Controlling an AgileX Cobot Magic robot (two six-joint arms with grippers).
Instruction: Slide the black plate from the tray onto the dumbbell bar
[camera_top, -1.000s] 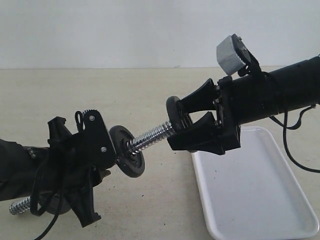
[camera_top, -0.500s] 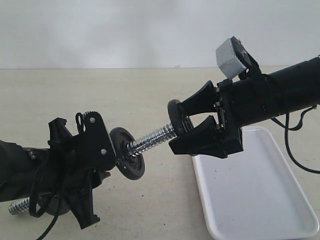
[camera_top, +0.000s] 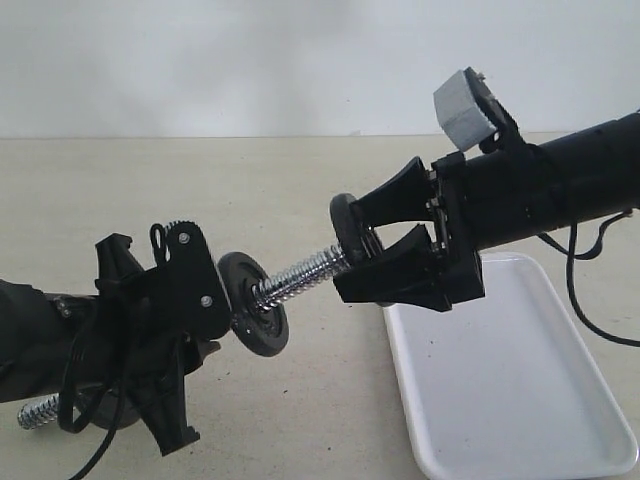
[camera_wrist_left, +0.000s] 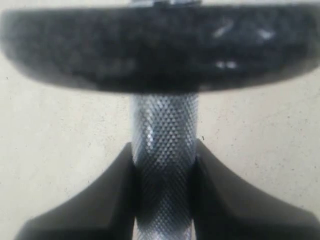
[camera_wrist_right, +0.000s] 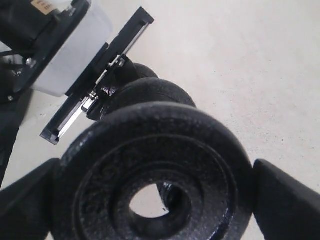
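Above the beige desk (camera_top: 300, 180), centre frame, your right gripper (camera_top: 358, 245) pinches the black plate (camera_top: 346, 225) at the tip of the dumbbell bar (camera_top: 300, 275); your left gripper (camera_wrist_left: 162, 150) clamps the bar. Align hole with bar, then push gently along it.

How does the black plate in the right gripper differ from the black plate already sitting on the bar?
The gripped plate is clamped at its rim by the right gripper; the seated plate is held by no jaws, only threaded on the bar. The gripped plate is at the bar's higher, free end; the seated plate is lower, beside the left gripper. Both are round, matte black, alike in size.
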